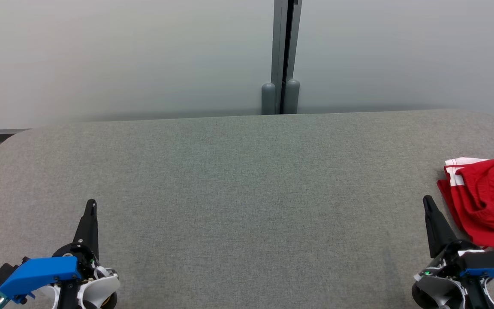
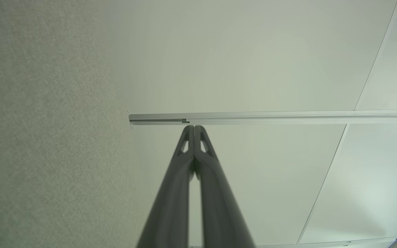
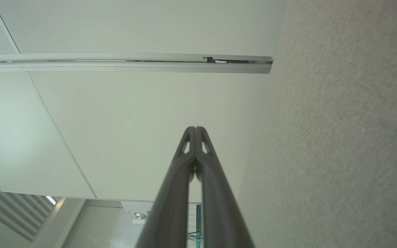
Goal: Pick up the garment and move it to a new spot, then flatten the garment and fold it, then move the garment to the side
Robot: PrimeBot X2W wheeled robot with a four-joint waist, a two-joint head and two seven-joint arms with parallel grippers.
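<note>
Held raised by the near left corner of the grey, fabric-covered worktop (image 1: 247,184), the left pincer (image 1: 91,202) is pointing toward the far edge, its two dark fingers pressing flat together and gripping nothing. By the near right corner the right pincer (image 1: 427,200) is pointing the same way, its fingers likewise closing tip to tip on nothing; both wrist views are showing the tips meeting with no gap. Neither pincer is touching the cloth surface. Just beside the right pincer, on its outer side and a little farther back, the garment (image 1: 487,197) is lying in a rumpled heap at the worktop's right edge, red with white stripes along its far side, and it is running out of the head view there. Well apart from it, the middle and left of the worktop are stretching back to a far edge with rounded corners. Beyond that edge a pale wall (image 1: 122,56) is rising, with a grey upright post (image 1: 284,56) standing behind the middle of the far edge.
</note>
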